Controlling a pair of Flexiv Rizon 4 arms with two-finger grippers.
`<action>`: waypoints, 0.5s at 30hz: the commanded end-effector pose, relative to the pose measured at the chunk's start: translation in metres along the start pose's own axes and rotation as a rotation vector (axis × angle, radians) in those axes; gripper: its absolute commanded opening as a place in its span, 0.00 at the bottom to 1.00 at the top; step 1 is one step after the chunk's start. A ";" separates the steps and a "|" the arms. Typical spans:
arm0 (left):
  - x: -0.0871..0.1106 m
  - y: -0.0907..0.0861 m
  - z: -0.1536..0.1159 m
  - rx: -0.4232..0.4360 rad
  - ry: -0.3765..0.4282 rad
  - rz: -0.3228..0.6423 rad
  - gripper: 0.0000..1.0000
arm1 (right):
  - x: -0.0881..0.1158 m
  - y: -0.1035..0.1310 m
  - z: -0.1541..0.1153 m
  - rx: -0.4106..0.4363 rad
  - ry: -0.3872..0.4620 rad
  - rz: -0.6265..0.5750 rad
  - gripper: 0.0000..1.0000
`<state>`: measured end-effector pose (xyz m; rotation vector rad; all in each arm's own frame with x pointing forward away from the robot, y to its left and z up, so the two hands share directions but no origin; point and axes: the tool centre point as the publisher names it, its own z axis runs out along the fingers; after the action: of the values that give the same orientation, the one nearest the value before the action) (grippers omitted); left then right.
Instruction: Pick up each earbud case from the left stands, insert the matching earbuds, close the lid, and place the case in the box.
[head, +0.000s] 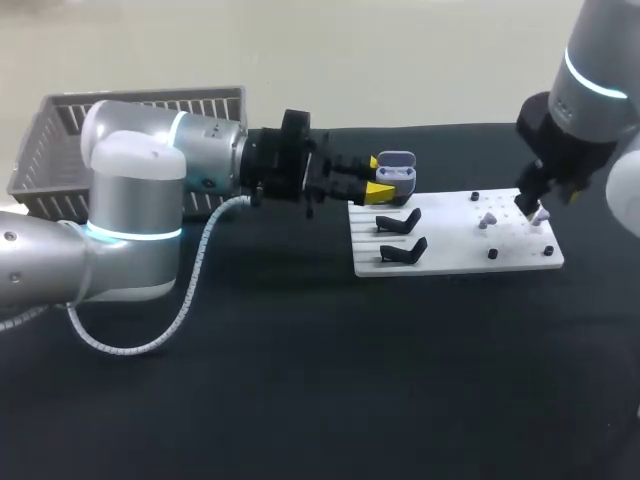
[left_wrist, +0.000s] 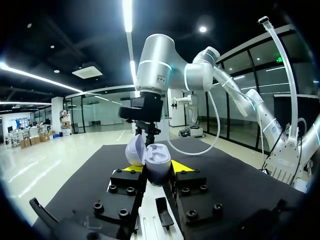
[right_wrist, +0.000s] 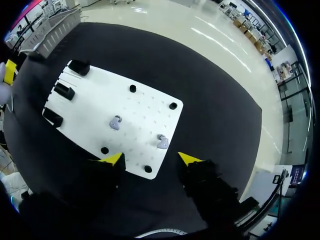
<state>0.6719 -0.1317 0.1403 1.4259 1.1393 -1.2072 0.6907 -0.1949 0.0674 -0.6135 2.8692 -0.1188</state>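
While the open earbud case (left_wrist: 150, 162) is gripped from both sides by the left tool (head: 378, 177), off the bench (head: 300, 380) beside the black stands (head: 398, 220), it is best held level with the lid (left_wrist: 134, 150) tipped back; the right tool (right_wrist: 151, 159), fingers apart and empty, hangs over the white board (right_wrist: 145, 110) and is best centred on the nearer earbud (right_wrist: 162, 142) before being closed; the case looks empty inside; the grey box (head: 60, 130) is largely hidden by the left arm (head: 130, 200), its contents unseen.
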 end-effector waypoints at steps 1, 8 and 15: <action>0.001 0.000 0.000 -0.003 -0.002 0.002 0.00 | -0.005 -0.002 0.009 -0.006 0.008 -0.001 0.49; 0.001 0.000 0.000 -0.003 -0.002 0.002 0.00 | -0.006 -0.005 0.021 -0.010 0.019 -0.001 0.41; 0.001 0.000 0.000 -0.003 -0.002 0.002 0.00 | -0.007 -0.009 0.028 -0.012 0.022 0.013 0.43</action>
<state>0.6719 -0.1317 0.1404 1.4259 1.1393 -1.2072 0.7035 -0.2014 0.0446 -0.5993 2.8957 -0.1093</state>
